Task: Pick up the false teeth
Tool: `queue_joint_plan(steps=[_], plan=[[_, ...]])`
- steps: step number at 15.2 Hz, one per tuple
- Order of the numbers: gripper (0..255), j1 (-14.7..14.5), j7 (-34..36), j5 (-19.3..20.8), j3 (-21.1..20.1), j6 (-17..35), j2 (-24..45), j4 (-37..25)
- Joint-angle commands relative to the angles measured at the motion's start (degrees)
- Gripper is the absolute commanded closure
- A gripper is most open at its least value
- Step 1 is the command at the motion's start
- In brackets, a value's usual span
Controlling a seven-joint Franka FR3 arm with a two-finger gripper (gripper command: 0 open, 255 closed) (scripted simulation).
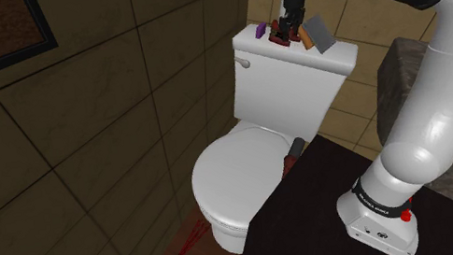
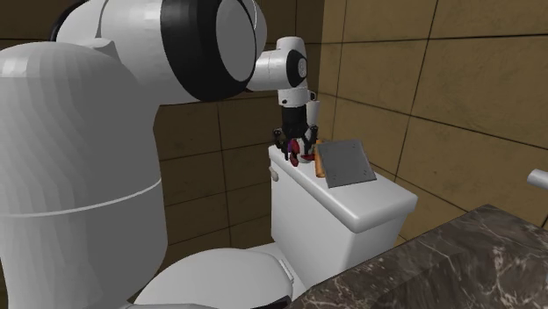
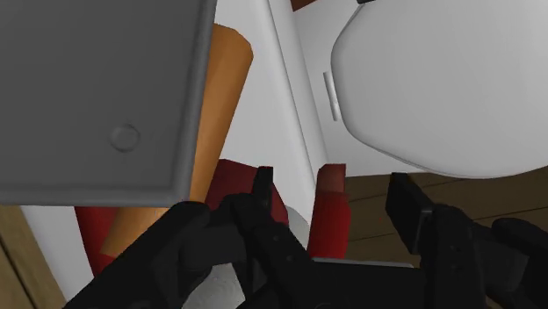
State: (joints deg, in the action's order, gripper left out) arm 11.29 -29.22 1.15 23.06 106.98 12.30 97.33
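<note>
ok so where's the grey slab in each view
shoulder view: grey slab at upper middle, on top of the tank.
second exterior view: centre, right of the gripper.
wrist view: ahead of the fingers, overlapping the orange cylinder.
shared landmark: the white tank under it.

White arm rises from the base at the shoulder view's lower right, bends at the elbow and reaches up-left, wrist turned down so the black gripper points downward, fingers standing apart.
</note>
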Motion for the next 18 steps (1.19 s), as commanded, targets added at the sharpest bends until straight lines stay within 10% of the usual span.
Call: queue_joint_plan(steps=[1, 18], plan=[[255, 0.1, 0.1, -0.1, 0.1, 0.0, 0.5, 0.5], [255, 0.2, -0.3, 0.4, 0.2, -6.7, -0.7, -5.1]])
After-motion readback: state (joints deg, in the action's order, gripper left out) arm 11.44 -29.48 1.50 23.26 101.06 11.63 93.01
